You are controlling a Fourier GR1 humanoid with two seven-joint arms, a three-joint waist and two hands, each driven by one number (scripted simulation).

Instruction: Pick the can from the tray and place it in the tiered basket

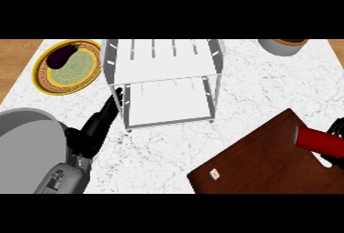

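Reaching in from the lower left, left forearm slanted up toward the basket [168,82], grey near the edge, black farther up. Left hand [107,111] stretched long and narrow, fingers straight and together, tips just beside the basket's left post; touching or not, cannot tell. Nothing held there.

Showing only at the right edge, right hand [334,148] dark around the far end of the can [319,140]. Fingers curled about the can, above and below it, clamped on it. Can red, lying tilted, its dark round end facing left, over the right part of the tray [262,164]; resting on the wood or lifted off it, cannot tell.

Tray dark brown, set cornerwise at lower right, a small label [215,173] near its left corner. Basket white, wire-sided, two tiers seen from above, standing at upper middle on the marble counter [168,150], well apart from the can. Left of the basket, a yellow plate [60,79] with an eggplant [64,53] on its upper part. At top right, a grey bowl [283,46], cut by the edge.
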